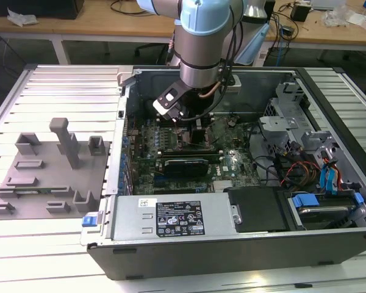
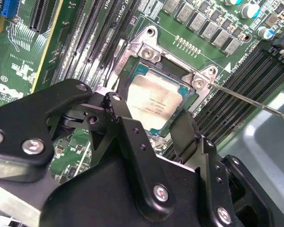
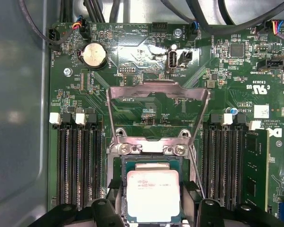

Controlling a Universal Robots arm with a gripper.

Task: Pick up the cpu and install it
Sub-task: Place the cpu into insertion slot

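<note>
Black end effector [image 3: 154,213] low over the green motherboard [image 3: 132,61] inside the open computer case [image 1: 329,91].
The small square cpu with its pale silver metal top [image 3: 154,195] sits within the metal-framed socket [image 3: 154,149], whose load plate [image 3: 157,92] stands raised, between two banks of black memory slots [image 3: 78,161]. The end effector straddles the cpu; whether it is clasping or has released it cannot be told.

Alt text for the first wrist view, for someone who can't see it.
The silver-topped cpu lies at the open socket of a green motherboard, with the black gripper around it. The socket's metal frame is flipped up, memory slots on both sides.
</note>
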